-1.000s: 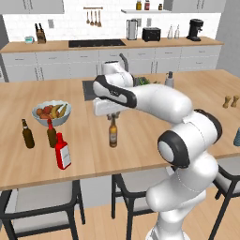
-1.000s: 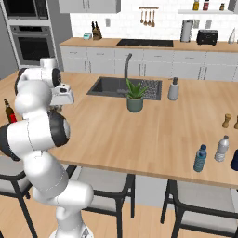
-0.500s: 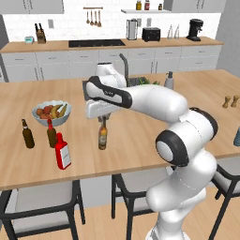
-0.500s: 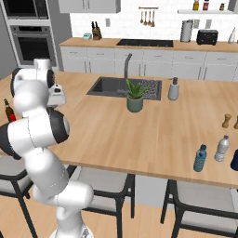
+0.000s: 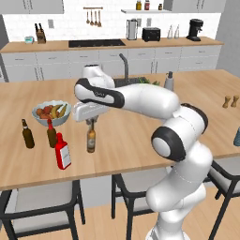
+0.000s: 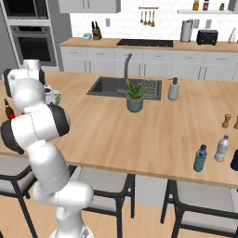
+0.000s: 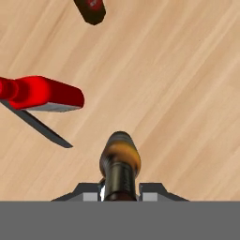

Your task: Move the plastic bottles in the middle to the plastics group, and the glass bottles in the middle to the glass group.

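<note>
With jaws clamped on its neck, the amber glass bottle [image 5: 91,139] was apparently airborne, needing setting down beside the two dark brown bottles [image 5: 28,134] near the table's left edge.

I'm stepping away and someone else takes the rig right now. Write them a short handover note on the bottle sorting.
Gripper: shut on the neck of the amber bottle, which hangs upright at the counter, right of the red bottle.
Glass group: the plain dark bottle and the red-necked dark bottle stand in front of the fruit bowl.
Red bottle: already beside that group.
Plastics: the pale-blue water bottle stands by the clear bottle at the far right of the counter.
Left: set the amber bottle down by the glass group and release.
</note>
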{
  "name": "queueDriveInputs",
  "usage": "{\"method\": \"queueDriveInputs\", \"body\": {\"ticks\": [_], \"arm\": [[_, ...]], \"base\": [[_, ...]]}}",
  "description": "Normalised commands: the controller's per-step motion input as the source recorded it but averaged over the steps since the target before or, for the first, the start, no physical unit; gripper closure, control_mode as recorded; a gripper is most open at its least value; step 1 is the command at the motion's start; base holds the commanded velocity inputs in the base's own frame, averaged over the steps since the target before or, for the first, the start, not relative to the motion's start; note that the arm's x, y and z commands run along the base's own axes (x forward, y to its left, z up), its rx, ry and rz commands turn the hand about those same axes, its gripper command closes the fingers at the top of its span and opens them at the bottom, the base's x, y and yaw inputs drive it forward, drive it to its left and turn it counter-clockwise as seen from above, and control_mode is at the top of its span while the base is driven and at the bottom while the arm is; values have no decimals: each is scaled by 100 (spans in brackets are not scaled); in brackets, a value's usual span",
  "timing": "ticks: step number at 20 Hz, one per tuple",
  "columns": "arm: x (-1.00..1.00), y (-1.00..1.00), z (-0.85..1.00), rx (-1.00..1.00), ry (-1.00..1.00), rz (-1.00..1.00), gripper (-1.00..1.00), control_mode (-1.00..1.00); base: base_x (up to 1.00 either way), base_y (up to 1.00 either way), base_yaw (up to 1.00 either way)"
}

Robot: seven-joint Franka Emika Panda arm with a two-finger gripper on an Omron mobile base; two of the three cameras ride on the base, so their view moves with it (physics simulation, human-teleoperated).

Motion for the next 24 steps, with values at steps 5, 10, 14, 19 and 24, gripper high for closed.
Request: {"method": "queueDriveInputs", "body": {"ticks": [5,10,14,19,24], "arm": [[0,5,-17,-1,0,4,100,-100],[0,23,-20,-3,0,4,100,-100],[-4,24,-5,-2,-3,2,100,-100],[0,0,-1,-4,-8,0,100,-100],[0,5,-4,-1,-1,0,100,-100]], "base": [[0,0,0],[0,0,0],[0,0,0],[0,0,0],[0,0,0]]}}
